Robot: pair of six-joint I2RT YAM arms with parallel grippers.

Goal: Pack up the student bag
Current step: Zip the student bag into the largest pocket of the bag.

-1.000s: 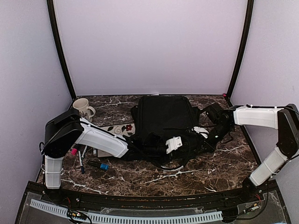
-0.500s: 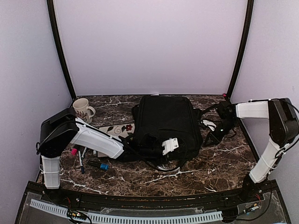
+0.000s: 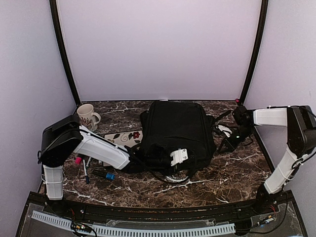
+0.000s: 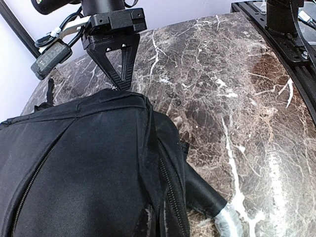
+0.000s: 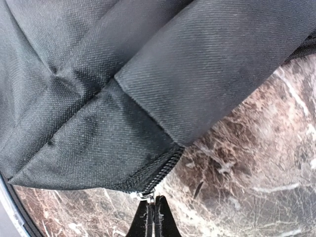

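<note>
The student bag (image 3: 175, 131) lies flat on the bench (image 3: 232, 173), stretched between the two sets of jaws. The right gripper (image 5: 151, 219) has its jaws pressed together on the metal zipper pull (image 5: 144, 196) just ahead of their tips. The left gripper (image 3: 168, 160) has its jaws closed at the bag's near edge, and what they pinch is hidden. The fabric looks soft and floppy and will likely sag and bunch, so seams, the pull or the loop handle (image 3: 174, 179) are the better holds.
</note>
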